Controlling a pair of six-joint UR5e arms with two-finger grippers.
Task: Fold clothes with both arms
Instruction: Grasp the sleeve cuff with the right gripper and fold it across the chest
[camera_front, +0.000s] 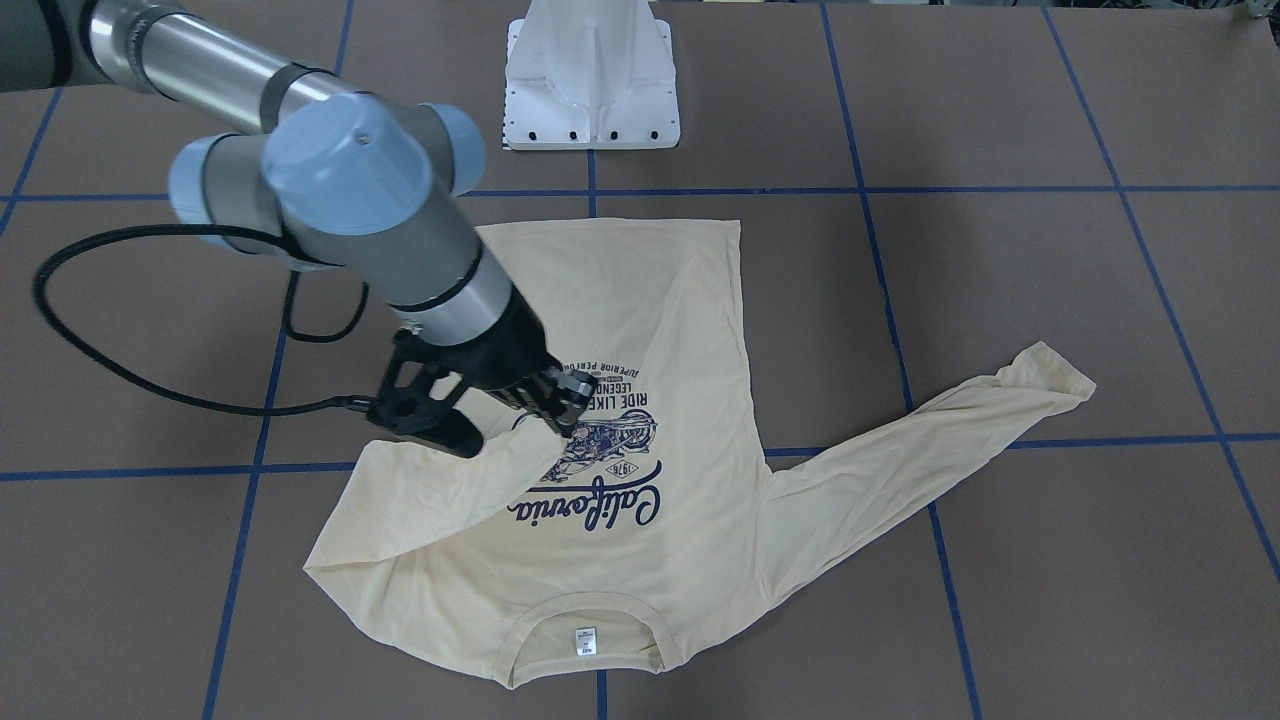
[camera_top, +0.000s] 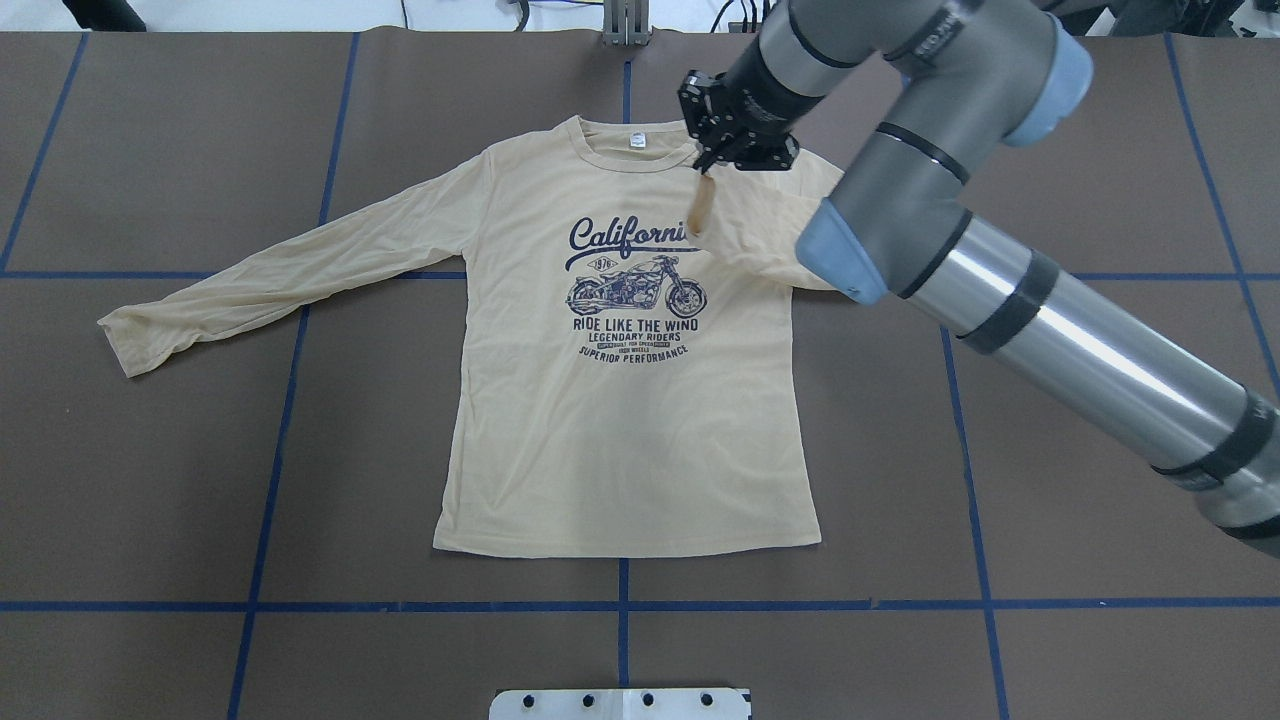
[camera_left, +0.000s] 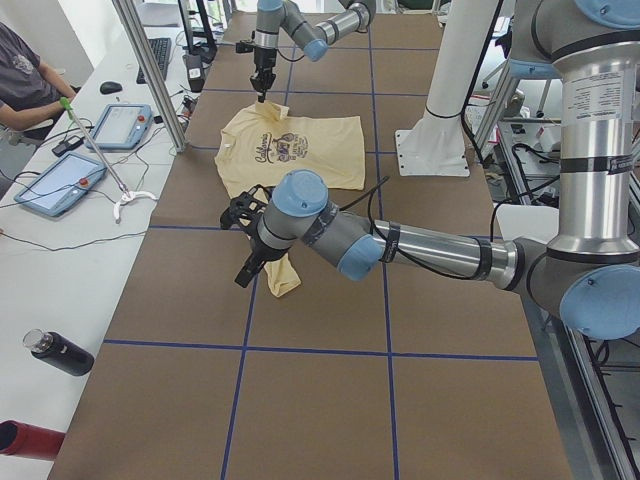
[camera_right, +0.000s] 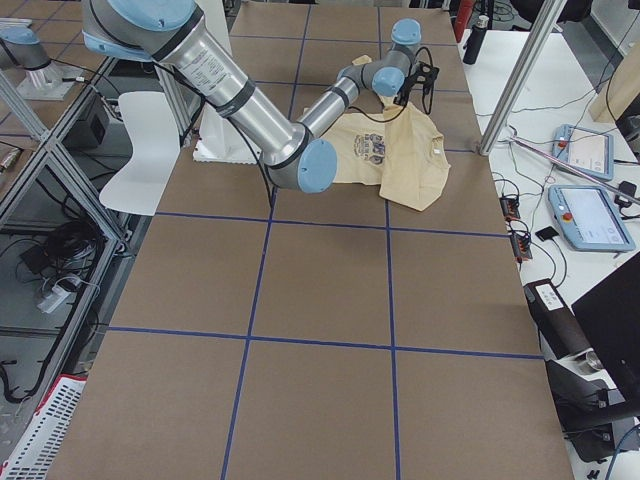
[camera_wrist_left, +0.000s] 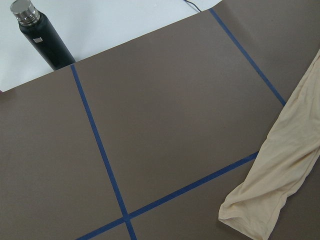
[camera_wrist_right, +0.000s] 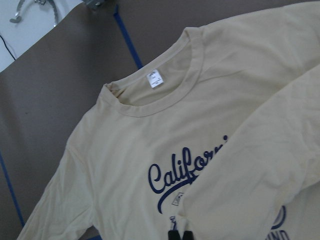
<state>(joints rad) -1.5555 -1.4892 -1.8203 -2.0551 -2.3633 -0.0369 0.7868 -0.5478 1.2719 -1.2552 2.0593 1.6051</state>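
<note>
The cream-yellow shirt (camera_top: 620, 430) lies flat with its print up and its collar away from the robot. My right gripper (camera_top: 708, 172) is shut on the cuff of one sleeve and holds it lifted over the "California" lettering. That sleeve drapes across the chest up to the gripper (camera_front: 548, 418), whose black fingertips (camera_wrist_right: 173, 235) show at the bottom edge of the right wrist view. The other sleeve (camera_top: 280, 265) lies stretched out on the table, and its cuff (camera_wrist_left: 260, 210) shows in the left wrist view. My left gripper (camera_left: 245, 268) hovers high near that cuff; it is wide open.
The white pedestal base (camera_front: 590, 80) stands behind the shirt's hem. A black bottle (camera_wrist_left: 42, 35) sits on the white side table beyond the mat's edge, with tablets (camera_left: 55, 183) and a seated person (camera_left: 25, 85) further along. Blue tape lines grid the brown mat.
</note>
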